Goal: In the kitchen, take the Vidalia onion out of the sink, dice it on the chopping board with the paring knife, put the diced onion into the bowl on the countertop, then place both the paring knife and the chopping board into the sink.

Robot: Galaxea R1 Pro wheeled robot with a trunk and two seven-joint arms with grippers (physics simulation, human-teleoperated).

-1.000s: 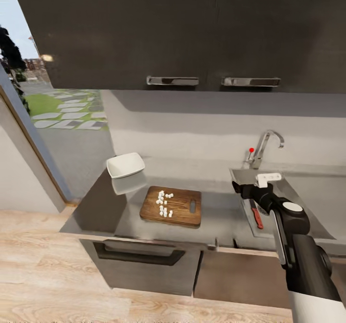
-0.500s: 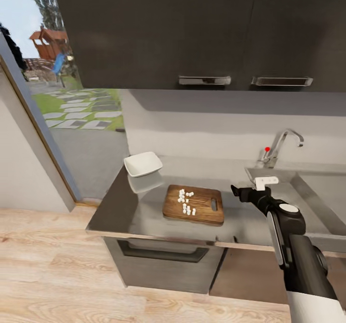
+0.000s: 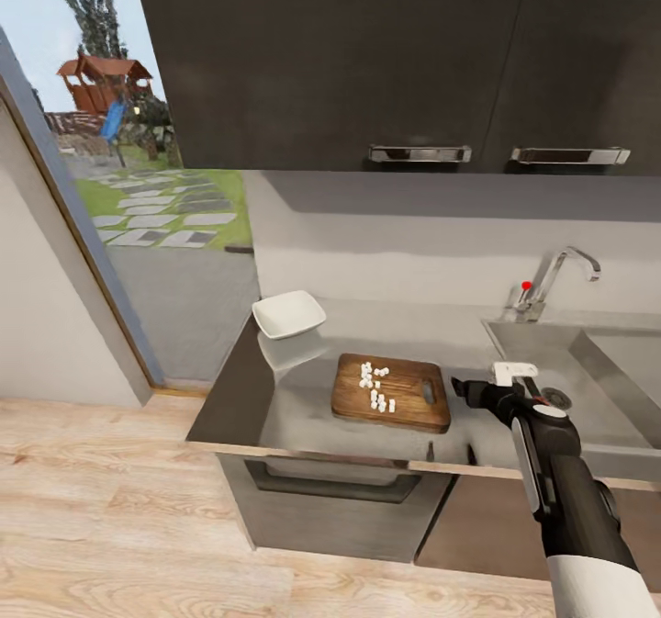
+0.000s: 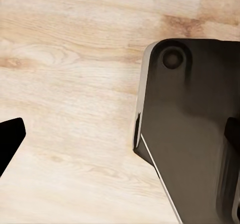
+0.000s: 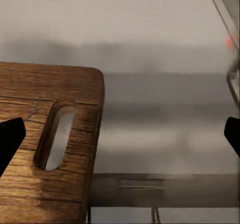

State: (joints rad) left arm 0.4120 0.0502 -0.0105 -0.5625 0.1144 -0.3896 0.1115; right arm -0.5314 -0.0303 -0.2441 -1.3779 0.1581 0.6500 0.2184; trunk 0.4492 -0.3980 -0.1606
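Observation:
The brown chopping board (image 3: 404, 402) lies on the grey countertop (image 3: 275, 398), with several white pieces of diced onion (image 3: 375, 387) on it. A white bowl (image 3: 289, 313) sits at the counter's back left corner. The sink (image 3: 597, 361) with its chrome tap (image 3: 551, 283) is at the right. My right gripper (image 3: 462, 388) is low over the counter just right of the board's handle end, open and holding nothing. In the right wrist view the board's slot (image 5: 55, 139) lies ahead of the right gripper (image 5: 120, 136). My left gripper (image 4: 120, 139) is open over the wood floor. The paring knife is mostly hidden.
Dark wall cabinets (image 3: 413, 58) with bar handles hang over the counter. A glass opening (image 3: 138, 186) onto a garden is at the left. A dark drawer front (image 3: 330, 499) sits under the counter. Part of the robot's dark base (image 4: 195, 134) lies beneath the left wrist.
The camera has swung, so the counter sits further right in the picture. My right gripper has moved from the sink's edge down to the counter beside the board. The knife seen lying in the sink now barely shows.

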